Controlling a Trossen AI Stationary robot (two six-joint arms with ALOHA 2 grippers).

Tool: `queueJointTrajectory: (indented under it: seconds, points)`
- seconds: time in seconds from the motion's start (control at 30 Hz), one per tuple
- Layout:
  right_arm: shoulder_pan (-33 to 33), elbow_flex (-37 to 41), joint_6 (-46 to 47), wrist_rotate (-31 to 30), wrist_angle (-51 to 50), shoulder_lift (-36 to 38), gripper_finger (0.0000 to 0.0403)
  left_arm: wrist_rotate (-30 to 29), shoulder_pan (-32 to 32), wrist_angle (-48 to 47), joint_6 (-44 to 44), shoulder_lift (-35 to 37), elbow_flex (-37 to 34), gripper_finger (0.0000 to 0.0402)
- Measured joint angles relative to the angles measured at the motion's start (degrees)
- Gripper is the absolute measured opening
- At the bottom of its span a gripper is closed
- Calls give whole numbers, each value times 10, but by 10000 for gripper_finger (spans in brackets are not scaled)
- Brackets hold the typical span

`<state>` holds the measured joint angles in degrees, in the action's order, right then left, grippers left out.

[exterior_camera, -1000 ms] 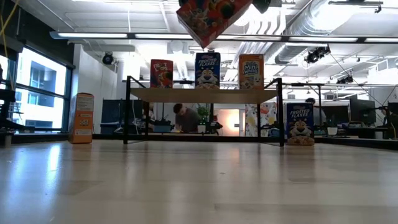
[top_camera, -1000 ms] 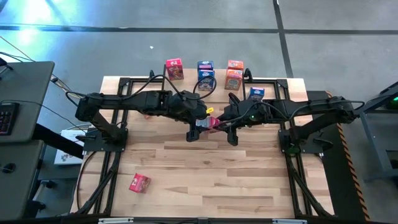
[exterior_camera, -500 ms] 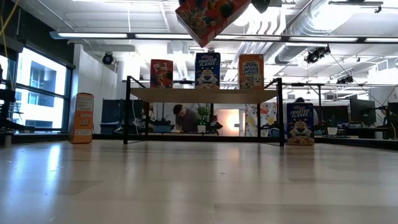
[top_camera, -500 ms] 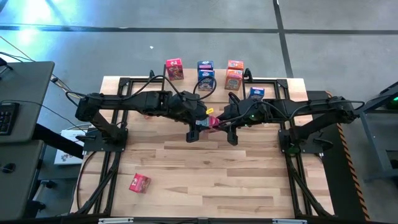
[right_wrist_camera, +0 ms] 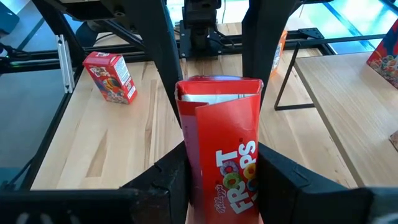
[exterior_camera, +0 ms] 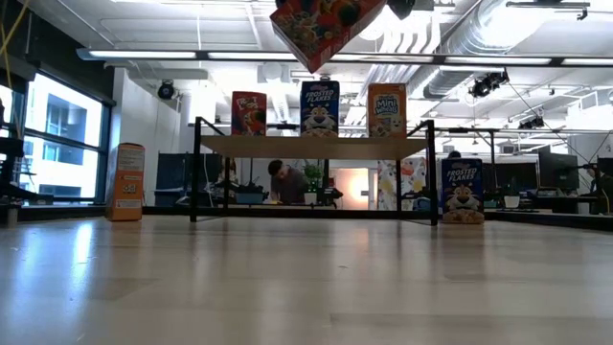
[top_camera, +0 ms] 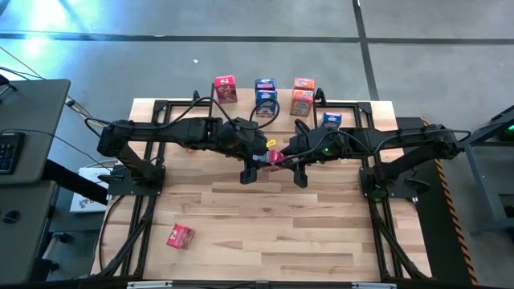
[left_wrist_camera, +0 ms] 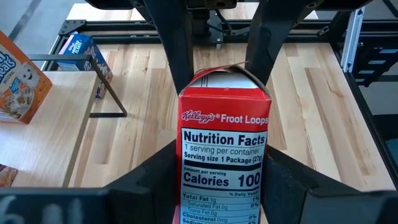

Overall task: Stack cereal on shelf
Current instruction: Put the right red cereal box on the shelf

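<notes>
Closing on the Froot Loops box (left_wrist_camera: 224,155) above the table's centre, the left gripper (top_camera: 250,171) was clenched opposite the gripping right gripper (top_camera: 299,170); a handover was judged underway.

Two dark arms span the middle of the high view, the left arm (top_camera: 173,132) entering from the left half and the right arm (top_camera: 385,143) from the right half. Each is matte black, built of boxy links joined by rounded joints, on a black base bolted to a black frame. Thin black cables loop off the upper links near the frame's upper centre. A small green light glows on the right arm near picture centre. In the wrist views the fingers (left_wrist_camera: 155,180) are flat, black and broad at the bottom edge, widening toward angular mounts; the right arm's fingers (right_wrist_camera: 171,177) look alike.
</notes>
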<state>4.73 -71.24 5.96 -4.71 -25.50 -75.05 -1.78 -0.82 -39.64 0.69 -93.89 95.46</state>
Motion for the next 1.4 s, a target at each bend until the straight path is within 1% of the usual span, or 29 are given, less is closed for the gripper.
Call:
queueJointTrajectory:
  seconds: [0.23, 0.5, 0.6, 0.83, 0.93, 1.13, 1.4]
  points:
    - [0, 0, 4, 0, 0, 0, 138, 1, 0, 0, 0, 0, 0, 170]
    - [0, 0, 5, 8, -1, 0, 143, 16, 0, 0, -2, 0, 0, 170]
    - [0, 0, 4, 11, -3, 0, 162, 18, 0, 0, -2, 0, 0, 170]
    - [1, 0, -9, 6, -19, 1, 227, 17, 0, 1, -1, 0, 0, 170]
    - [0, 0, -12, 7, -19, 7, 241, 17, 0, 0, 11, 0, 0, 170]
    - [0, 0, -13, 17, -27, 43, 243, 17, 0, 0, 19, 0, 0, 170]
    - [1, 4, -46, 19, -82, 133, 244, 17, 0, 0, 22, 0, 0, 170]
